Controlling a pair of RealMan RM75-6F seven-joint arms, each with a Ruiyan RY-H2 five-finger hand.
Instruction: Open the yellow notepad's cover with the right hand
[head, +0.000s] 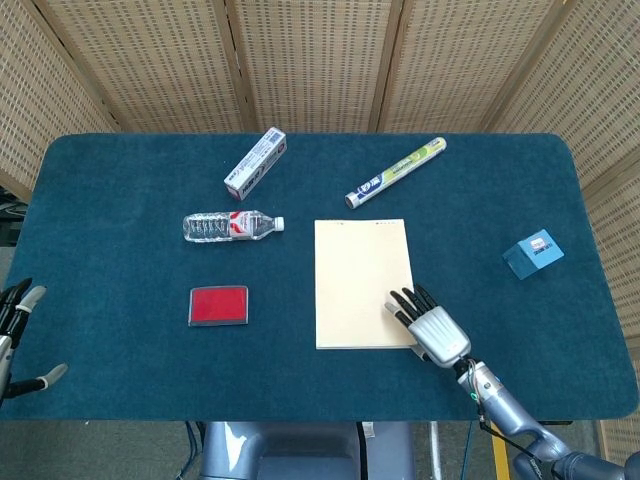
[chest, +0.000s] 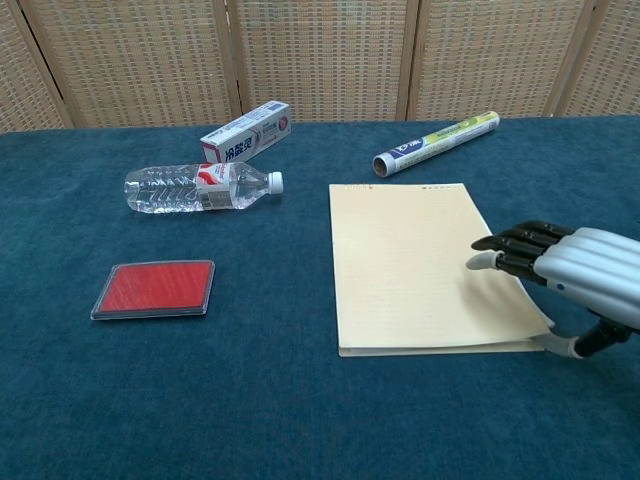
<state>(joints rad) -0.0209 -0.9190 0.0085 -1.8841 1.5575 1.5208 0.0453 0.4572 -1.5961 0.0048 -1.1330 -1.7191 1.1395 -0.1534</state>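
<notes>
The fingers (chest: 520, 243) of the right hand (head: 432, 327) are held straight and close together, laid flat over the lower right part of the yellow notepad (head: 362, 283), with the thumb tucked at the pad's near right corner; nothing is gripped, and whether the cover's edge is caught cannot be told. The notepad lies at the middle of the blue table (head: 120, 190), its cover's near right corner raised a little, its binding at the far edge, just short of the rolled tube (head: 395, 172). The main risk is judged to be sliding: if the cover is pushed rather than lifted, the whole pad may be shoved toward the tube; several sheets may also be caught together. The left hand (head: 18, 330), fingers apart and empty, is kept at the table's left edge.
</notes>
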